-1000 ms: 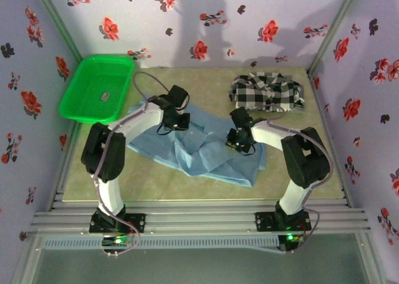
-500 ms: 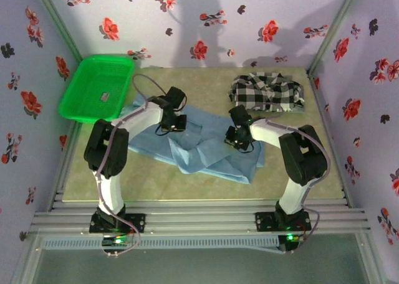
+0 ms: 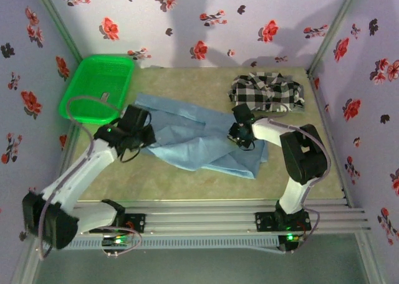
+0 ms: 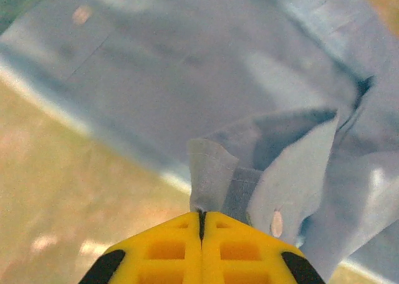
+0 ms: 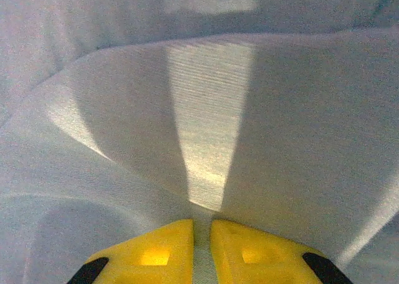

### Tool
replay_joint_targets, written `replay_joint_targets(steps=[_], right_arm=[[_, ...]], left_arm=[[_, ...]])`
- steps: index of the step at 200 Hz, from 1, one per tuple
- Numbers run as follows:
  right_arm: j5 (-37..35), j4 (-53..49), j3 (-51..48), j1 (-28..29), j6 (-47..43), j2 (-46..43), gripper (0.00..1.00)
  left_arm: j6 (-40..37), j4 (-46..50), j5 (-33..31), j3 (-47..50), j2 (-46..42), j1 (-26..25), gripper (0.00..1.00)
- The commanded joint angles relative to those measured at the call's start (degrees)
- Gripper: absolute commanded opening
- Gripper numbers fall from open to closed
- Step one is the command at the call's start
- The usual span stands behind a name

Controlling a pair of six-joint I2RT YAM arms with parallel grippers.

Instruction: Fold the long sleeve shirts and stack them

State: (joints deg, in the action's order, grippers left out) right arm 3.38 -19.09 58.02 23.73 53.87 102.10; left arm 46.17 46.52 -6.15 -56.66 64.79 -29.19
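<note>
Since a second ago the left arm has drawn back and risen, its elbow high toward the near left. The left gripper (image 3: 143,137) has gone from the middle of the light blue shirt (image 3: 199,137) to its left part. The shirt lies wider and flatter than before, its far left corner just beside the green basket (image 3: 70,97). The right gripper (image 3: 239,137) has shifted only slightly, toward the far side, and sits on the shirt's right part. The checked shirt (image 3: 268,91) has not moved: it lies crumpled at the far right of the desk (image 3: 187,85), apart from the blue one.

In the left wrist view the gripper (image 4: 201,215) is pressed together on a raised fold of blue cloth (image 4: 187,78) with a button on it. In the right wrist view the gripper (image 5: 201,229) stands narrow, pinching a ridge of the same cloth (image 5: 206,109).

The desk top is a dull olive-tan, with metal rails (image 3: 199,217) along the near edge. Lilac walls (image 3: 249,10) printed with red and dark flowers close it in on three sides.

From above, both grippers' fingertips are hidden under the wrists. A small grey thing in the basket is too small to make out. The right wrist view is close and blurred.
</note>
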Motion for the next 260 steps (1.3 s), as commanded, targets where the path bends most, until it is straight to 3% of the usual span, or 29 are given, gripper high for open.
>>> replay_joint_targets(steps=[1,33,62,71,79,125,138,152,180,197,236,260], right_arm=[[-5.60,-2.60,-2.63,-1.56,2.21,2.99,0.20],[-4.37,-1.33,-1.17,-1.75,1.89,4.19,0.20],[-3.75,0.33,-1.66,-1.75,1.61,3.76,0.20],[-3.39,1.03,-1.93,-1.74,1.29,3.58,0.21],[-2.85,1.71,-2.20,-1.74,0.94,3.46,0.21],[-0.39,4.19,-3.05,-1.67,-1.92,1.17,0.25],[0.85,4.59,-3.09,-1.55,-3.45,-0.11,0.31],[1.93,4.87,-3.01,-1.17,-5.98,-2.76,0.41],[3.52,2.00,-1.38,2.26,-14.23,-9.43,0.61],[3.35,-2.85,0.77,7.09,-20.60,-13.17,0.72],[-1.18,-11.03,-0.31,17.50,-27.06,-18.77,0.79],[-0.77,-9.48,-5.34,18.53,-24.41,-22.66,0.79]], left_arm=[[12.47,9.10,3.04,7.00,-3.53,-0.22,0.01],[19.77,14.60,4.93,13.64,-8.71,-0.92,0.01],[22.94,14.06,6.32,17.83,-10.69,-0.79,0.07],[23.71,13.45,6.74,18.90,-10.59,-0.55,0.14],[24.32,13.41,6.79,19.58,-10.68,-0.08,0.26],[21.16,15.37,5.02,12.64,-11.76,3.83,0.54],[18.23,16.75,5.26,9.19,-9.86,3.83,0.65],[14.00,19.83,5.47,5.61,-7.90,3.63,0.70],[5.35,27.14,5.91,0.18,-4.36,1.29,0.80],[2.32,28.76,7.59,-1.03,-1.49,-3.09,0.88],[-0.59,26.88,7.51,-1.30,7.57,-15.81,0.90],[-4.26,24.59,7.55,-0.78,13.40,-17.86,0.90]])
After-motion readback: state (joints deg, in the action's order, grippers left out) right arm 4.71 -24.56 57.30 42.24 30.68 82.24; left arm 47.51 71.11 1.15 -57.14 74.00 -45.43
